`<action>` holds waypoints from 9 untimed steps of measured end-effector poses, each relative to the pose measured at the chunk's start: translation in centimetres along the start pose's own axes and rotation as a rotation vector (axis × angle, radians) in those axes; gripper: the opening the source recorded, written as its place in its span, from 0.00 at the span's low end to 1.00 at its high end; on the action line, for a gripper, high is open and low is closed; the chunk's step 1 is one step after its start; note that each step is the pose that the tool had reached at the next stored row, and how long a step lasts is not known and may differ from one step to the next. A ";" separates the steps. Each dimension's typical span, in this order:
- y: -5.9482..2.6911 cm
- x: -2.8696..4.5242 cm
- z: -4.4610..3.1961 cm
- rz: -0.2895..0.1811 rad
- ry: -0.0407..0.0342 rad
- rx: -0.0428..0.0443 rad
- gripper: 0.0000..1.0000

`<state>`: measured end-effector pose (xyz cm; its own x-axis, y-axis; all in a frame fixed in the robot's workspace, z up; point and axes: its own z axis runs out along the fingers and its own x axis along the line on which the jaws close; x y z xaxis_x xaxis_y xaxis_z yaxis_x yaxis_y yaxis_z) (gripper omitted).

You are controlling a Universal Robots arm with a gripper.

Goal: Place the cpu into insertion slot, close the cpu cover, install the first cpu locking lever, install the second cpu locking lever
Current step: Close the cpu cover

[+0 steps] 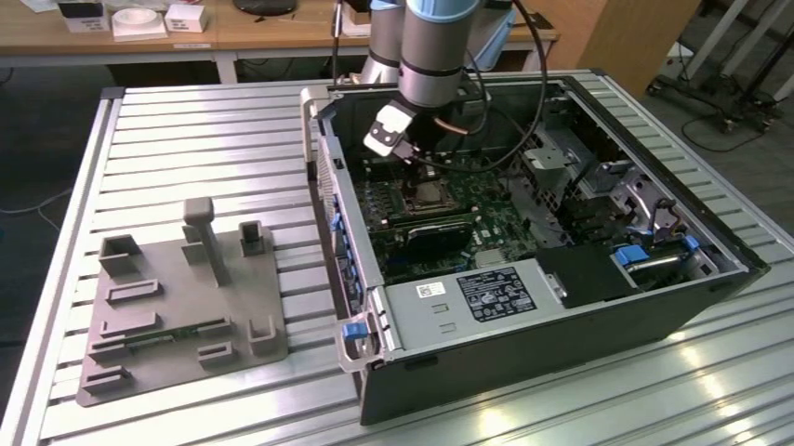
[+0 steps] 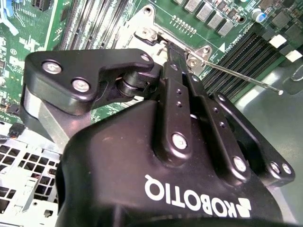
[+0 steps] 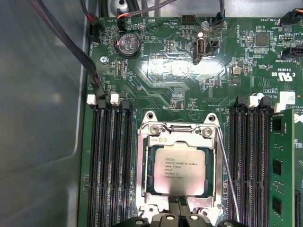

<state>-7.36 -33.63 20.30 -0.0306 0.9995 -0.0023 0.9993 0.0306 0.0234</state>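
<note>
Now, the cpu (image 3: 180,169) sits flat in the insertion slot (image 1: 430,193), and the cpu cover (image 3: 177,138) lies closed over it, its silver frame ringing the chip. The gripper (image 3: 182,204) hangs at the cover's edge, its fingers pressed together with nothing visible between them. A thin wire lever (image 3: 226,175) runs just beside the cover. Black memory slots (image 3: 111,165) flank the socket on the green motherboard (image 3: 165,75). The board lies inside an open computer case (image 1: 559,362), which stands on a ribbed metal table (image 1: 186,130). A grey fixture plate (image 1: 186,307) rests on the table to the exterior view's left. Behind, a wooden desk (image 1: 248,37) carries small white boxes (image 1: 137,20).
</note>
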 end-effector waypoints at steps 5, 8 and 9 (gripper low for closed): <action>-0.13 0.01 0.01 0.000 0.0000 -0.0006 0.11; -0.15 0.01 -0.08 0.000 -0.0002 -0.0048 0.11; -0.15 0.01 -0.19 0.000 -0.0001 -0.0070 0.11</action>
<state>-7.52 -33.62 20.49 -0.0307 0.9995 -0.0024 0.9991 0.0308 0.0304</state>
